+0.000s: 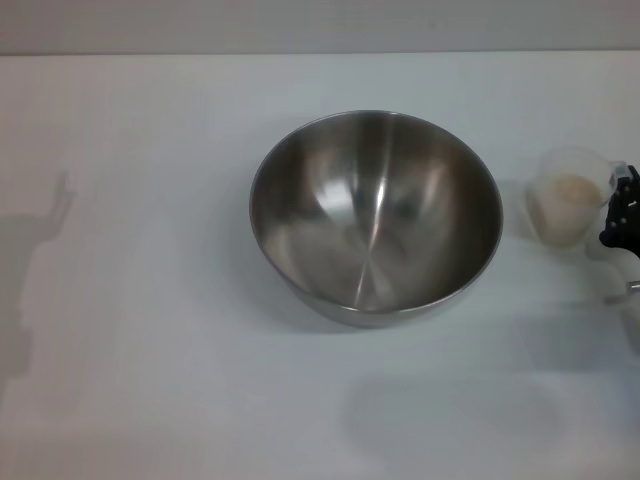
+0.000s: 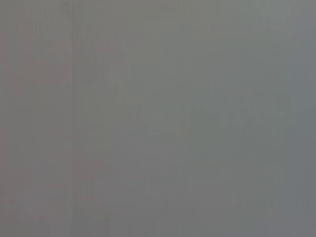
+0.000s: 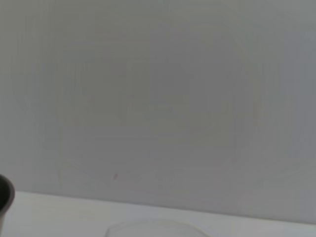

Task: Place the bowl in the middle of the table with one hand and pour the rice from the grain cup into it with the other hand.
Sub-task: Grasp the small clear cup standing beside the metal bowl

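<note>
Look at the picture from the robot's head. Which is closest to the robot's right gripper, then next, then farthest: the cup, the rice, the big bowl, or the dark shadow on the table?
From the right gripper, at the right edge:
1. Cup, right beside it.
2. Rice, inside that cup; too close to the cup to rank apart.
3. Bowl, in the middle of the table.
4. Shadow, at the far left edge.

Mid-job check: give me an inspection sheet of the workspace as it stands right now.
Surface: the table is plain white, with an arm's shadow on its left part.
Job's things: the bowl sits upright near the middle, inside bare; the grain cup stands upright to its right, apart from it, holding the rice.
Clutter: nothing seen.
Grippers: right gripper at the right edge, beside the cup; left gripper not in view.
Cables: nothing seen.
Surroundings: plain grey wall behind the table.
</note>
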Controlling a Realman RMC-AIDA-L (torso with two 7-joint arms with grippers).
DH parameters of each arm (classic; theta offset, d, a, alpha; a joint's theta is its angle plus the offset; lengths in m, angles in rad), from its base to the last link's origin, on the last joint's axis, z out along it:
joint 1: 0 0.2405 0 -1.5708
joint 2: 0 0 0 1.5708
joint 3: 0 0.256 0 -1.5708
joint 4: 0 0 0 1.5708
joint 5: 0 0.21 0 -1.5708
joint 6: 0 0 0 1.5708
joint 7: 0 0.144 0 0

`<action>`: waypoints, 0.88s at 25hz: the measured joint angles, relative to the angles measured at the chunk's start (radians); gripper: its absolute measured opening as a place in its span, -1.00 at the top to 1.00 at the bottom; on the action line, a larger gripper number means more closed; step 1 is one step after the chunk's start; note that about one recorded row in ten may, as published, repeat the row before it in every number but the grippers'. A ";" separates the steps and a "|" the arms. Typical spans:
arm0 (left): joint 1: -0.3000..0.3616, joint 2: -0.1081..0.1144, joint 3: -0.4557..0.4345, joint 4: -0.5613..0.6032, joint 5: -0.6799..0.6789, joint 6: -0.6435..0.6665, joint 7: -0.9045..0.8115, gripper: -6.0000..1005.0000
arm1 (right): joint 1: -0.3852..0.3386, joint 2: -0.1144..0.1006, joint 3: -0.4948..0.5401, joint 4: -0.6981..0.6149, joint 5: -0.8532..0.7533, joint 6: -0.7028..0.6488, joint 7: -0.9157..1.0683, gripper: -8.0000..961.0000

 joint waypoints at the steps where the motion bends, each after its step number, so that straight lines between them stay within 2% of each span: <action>1: 0.001 0.000 0.000 0.000 0.000 0.001 0.000 -0.71 | 0.000 0.000 0.000 0.000 0.000 0.000 0.000 0.97; 13: 0.026 -0.002 0.019 -0.007 0.000 0.001 0.000 -0.71 | -0.039 -0.002 0.004 0.002 0.001 -0.282 -0.001 0.97; 22: 0.053 -0.002 0.051 -0.001 0.000 -0.003 0.005 -0.71 | 0.019 -0.005 0.019 -0.004 0.002 -0.339 0.000 0.98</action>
